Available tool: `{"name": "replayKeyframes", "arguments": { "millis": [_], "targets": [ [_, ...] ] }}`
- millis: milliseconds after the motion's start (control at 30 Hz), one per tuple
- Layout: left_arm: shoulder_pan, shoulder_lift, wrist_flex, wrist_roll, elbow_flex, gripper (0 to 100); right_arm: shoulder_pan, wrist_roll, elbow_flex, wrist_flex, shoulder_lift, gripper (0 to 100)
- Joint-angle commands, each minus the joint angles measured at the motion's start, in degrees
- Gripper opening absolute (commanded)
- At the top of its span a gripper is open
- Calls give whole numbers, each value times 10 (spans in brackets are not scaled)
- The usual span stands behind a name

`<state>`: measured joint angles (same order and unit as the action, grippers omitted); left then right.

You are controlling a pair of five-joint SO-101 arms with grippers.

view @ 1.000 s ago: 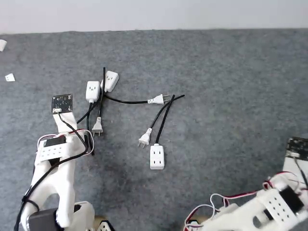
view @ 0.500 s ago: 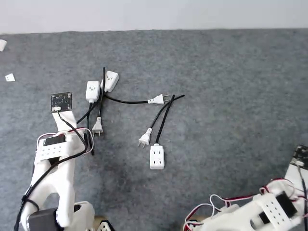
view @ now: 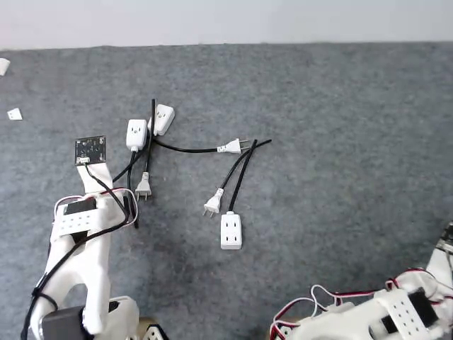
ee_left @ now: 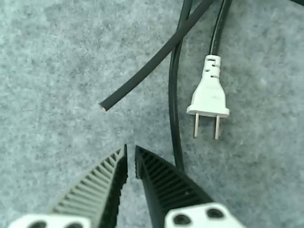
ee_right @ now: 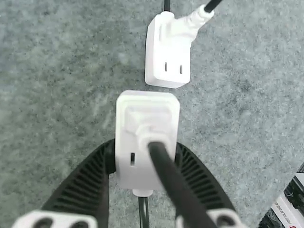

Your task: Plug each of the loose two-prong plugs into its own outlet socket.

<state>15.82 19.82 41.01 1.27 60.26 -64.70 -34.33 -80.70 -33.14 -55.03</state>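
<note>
Left jaws, nearly together, sit near a loose plug (ee_left: 209,95), likely lining up a grasp. Right jaws clamp a socket (ee_right: 130,128), probably to steady it.

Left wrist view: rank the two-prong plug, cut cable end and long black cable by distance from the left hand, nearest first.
1. Long black cable: runs right beside one finger of the left hand.
2. Cut cable end: just ahead of the fingertips.
3. Two-prong plug: to the right of the cable, prongs toward the hand.
</note>
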Motion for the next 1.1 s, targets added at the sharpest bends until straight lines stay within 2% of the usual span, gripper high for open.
{"name": "replayKeyframes", "arguments": {
  "millis": [0, 167, 400, 600, 833, 900, 1067],
  "targets": [
    [5, 1, -11, -5, -23, 25, -7, 6, 10, 10, -11, 15],
    [5, 1, -11, -5, -23, 25, -7, 6, 49, 9, 31, 15],
    [5, 1, -10, -5, -23, 25, 5, 3, 124, -11, 206, 17],
    [5, 1, -9, -5, -23, 25, 15, 6, 127, 58, 299, 27],
    [5, 2, 1, -5, -26, 28, 16, 6, 127, 59, 305, 260],
    [5, 2, 16, -7, -29, 58, 19, 6, 128, 59, 305, 278],
    [5, 2, 33, -14, -29, 216, 17, 12, 169, 16, 305, 236]
  ]
}}
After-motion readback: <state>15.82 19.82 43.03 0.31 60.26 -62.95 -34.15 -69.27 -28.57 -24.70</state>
